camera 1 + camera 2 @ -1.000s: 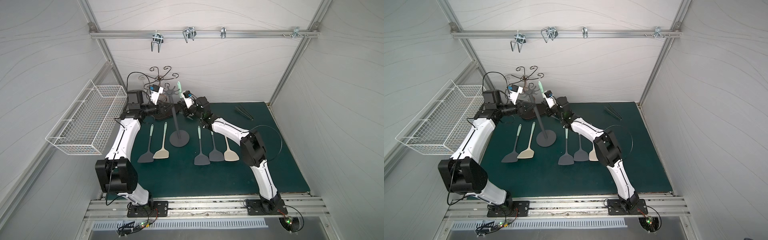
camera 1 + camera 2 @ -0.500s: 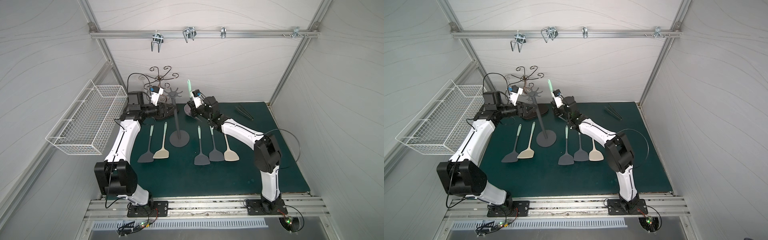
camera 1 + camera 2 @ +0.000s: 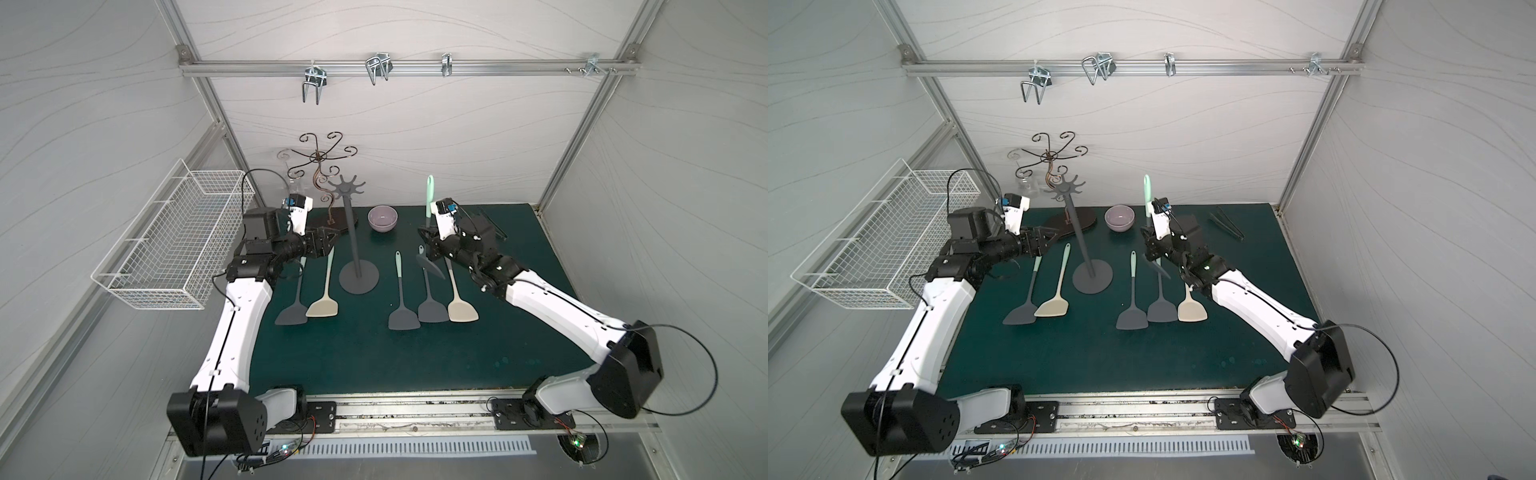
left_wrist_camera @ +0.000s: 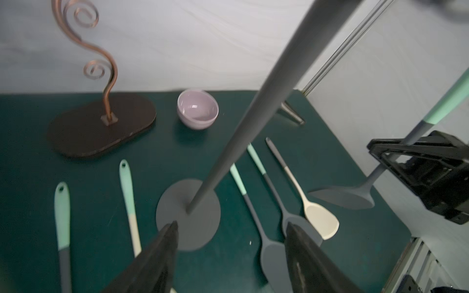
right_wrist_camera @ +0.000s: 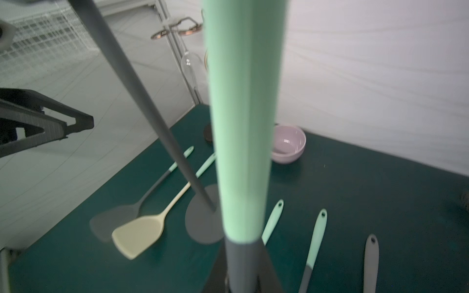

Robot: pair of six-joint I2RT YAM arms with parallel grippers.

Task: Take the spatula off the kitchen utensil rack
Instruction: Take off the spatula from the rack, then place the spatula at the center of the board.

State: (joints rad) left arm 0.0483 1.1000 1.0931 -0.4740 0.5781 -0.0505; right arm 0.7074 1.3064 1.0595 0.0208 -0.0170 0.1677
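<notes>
Since a second ago the spatula (image 3: 429, 195) has been carried clear of the kitchen utensil rack (image 3: 351, 237) and is clamped upright, mint handle up, in the right gripper (image 3: 429, 244). Near the rack's pole, the left gripper (image 3: 330, 243) is spread wide, nothing held. Farther back, a lilac bowl (image 3: 382, 219) is seen.

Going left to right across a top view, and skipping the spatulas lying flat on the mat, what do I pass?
white wire basket → left gripper → kitchen utensil rack → purple bowl → spatula, held upright → black tongs. The brown curly-wire stand overlaps the gripper and the rack, so it is left out.
</notes>
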